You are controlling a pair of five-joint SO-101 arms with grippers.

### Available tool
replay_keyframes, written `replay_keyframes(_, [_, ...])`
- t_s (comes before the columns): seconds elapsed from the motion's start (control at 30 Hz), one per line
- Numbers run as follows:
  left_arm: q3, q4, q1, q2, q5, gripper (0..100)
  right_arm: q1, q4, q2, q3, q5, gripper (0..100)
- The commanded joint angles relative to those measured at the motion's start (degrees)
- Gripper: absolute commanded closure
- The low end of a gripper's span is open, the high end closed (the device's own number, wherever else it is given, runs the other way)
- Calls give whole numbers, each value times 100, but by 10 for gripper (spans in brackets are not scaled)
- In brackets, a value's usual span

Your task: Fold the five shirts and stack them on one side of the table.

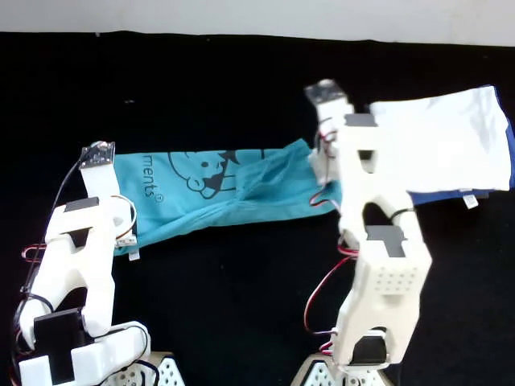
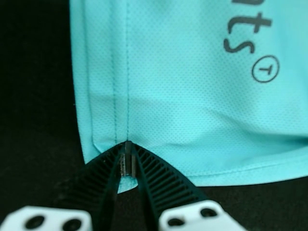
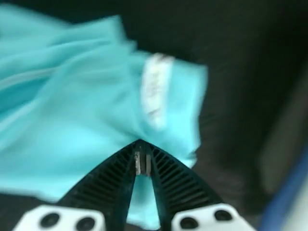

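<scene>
Got the left end effector clamped on the near-left hem of the teal shirt, and the right end effector clamped on its right end by the label. Looks stretched across the middle of the worktop, bunched midway. Better lift both ends level with even tension to avoid slipping, then fold toward the pile at far right.

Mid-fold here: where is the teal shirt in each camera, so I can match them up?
High view: teal shirt stretched between the two arms.
Left wrist view: its hemmed corner pinched in the left gripper.
Right wrist view: bunched fabric clamped in the right gripper.
Shared landmark: the black table around it.
</scene>
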Motion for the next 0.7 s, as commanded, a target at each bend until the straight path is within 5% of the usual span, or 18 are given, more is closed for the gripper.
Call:
replay_keyframes(0.0, [-84,0,-75,57,44,990,198,-321,-374,22,-35,991])
replay_keyframes(0.37, [-84,0,-75,57,44,990,-1138,1569,-989,-796,-53,991])
replay_keyframes(0.67, [-84,0,-75,57,44,990,-2123,1077,-259,-848,-53,991])
